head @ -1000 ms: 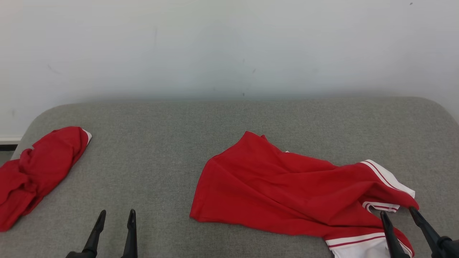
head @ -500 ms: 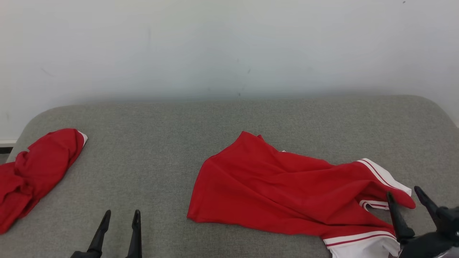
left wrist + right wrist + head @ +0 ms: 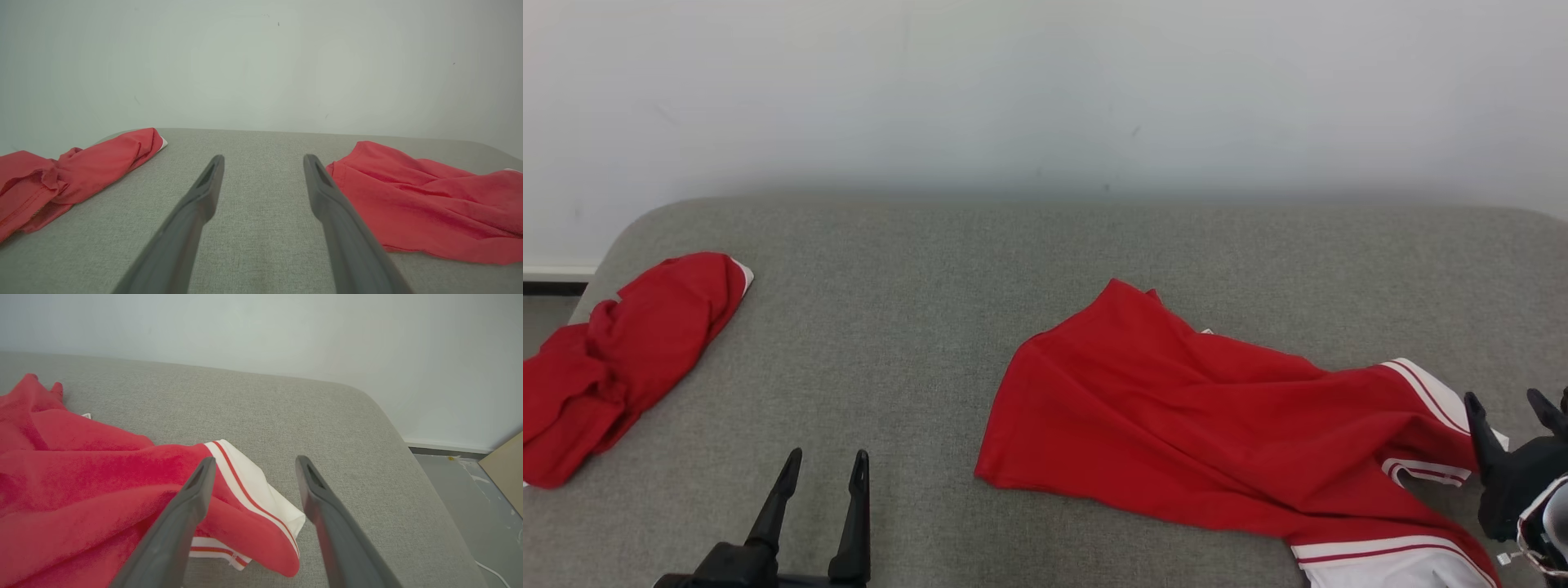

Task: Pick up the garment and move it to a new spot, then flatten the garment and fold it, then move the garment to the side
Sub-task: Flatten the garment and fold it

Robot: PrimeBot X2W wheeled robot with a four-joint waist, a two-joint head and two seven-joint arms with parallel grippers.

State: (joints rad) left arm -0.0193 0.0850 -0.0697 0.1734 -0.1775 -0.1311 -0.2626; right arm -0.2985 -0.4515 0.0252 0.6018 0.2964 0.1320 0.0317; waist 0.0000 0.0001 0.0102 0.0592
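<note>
**Gripper state.** The right gripper (image 3: 255, 461) has its two fingers spread wide and holds nothing. In the right wrist view the white striped cuff (image 3: 253, 490) lies in the gap between the fingers. One finger crosses in front of red cloth; whether it touches the fabric cannot be told. In the head view this gripper (image 3: 1507, 402) stands at the right edge of the frame, just beside the same cuff (image 3: 1425, 388). The left gripper (image 3: 827, 457) is likewise open and empty at the lower left, over bare grey cushion (image 3: 890, 327). In its wrist view, its fingers (image 3: 264, 159) point between the two red cloths.

**Location of the work piece.** The garment (image 3: 1217, 425) lies loosely spread, with soft ridges, in the centre-right of the head view, on the cushion. A second red garment (image 3: 629, 359) lies bunched at the left edge, well apart.

**Step in hand.** Judged from the layout, this is the first step, the pick-up. The garment is neither lifted nor flattened. The right gripper is lined up on the trimmed end.

**Next move.**
1. Lower and advance the right fingers until the cuff and the fold beneath it sit between them.
2. Close firmly; thin cloth may slip or yield one layer only.
3. Bring the left gripper to the plain red edge (image 3: 416, 204) if a two-point lift is wanted.

**Orientation.** The long axis runs from centre-left to lower right of the head view. The white-banded ends (image 3: 1380, 559) point right and lower right; the plain red edge faces left.
</note>
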